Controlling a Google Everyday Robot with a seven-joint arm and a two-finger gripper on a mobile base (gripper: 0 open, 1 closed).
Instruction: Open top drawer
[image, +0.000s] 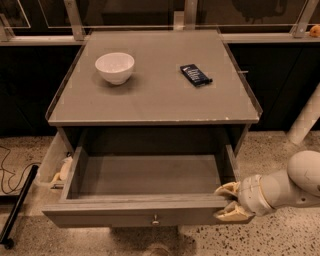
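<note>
The top drawer (150, 176) of the grey cabinet stands pulled far out toward me. Its grey box interior is bare, and a small round metal knob (155, 219) sits at the middle of its flat front. My gripper (229, 202) is at the drawer's front right corner, with one cream finger above the front's top edge and the other lower beside it. The white arm (295, 184) reaches in from the right.
On the cabinet top (155, 102) stand a white bowl (114, 67) at the back left and a dark flat packet (195, 74) at the back right. A side compartment (57, 165) with pale items is open at the left. A black cable and bar (15, 207) lie on the floor.
</note>
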